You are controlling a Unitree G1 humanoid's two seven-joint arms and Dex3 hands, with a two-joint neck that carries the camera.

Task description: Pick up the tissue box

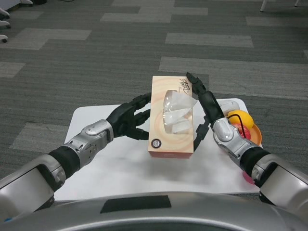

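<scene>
Tissue box [171,126]: peach carton, white tissue at its slot, above the table [96,166] centre, clamped between both hands. Left robot hand [131,119]: fingers pressed on its left side. Right robot hand [204,108]: fingers extended along its right side. Orange bowl [255,132] with yellow fruit [240,118]: right edge.

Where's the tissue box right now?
In the head view, the tissue box sits mid-frame over the white table, pressed between the left hand and right hand.
</scene>
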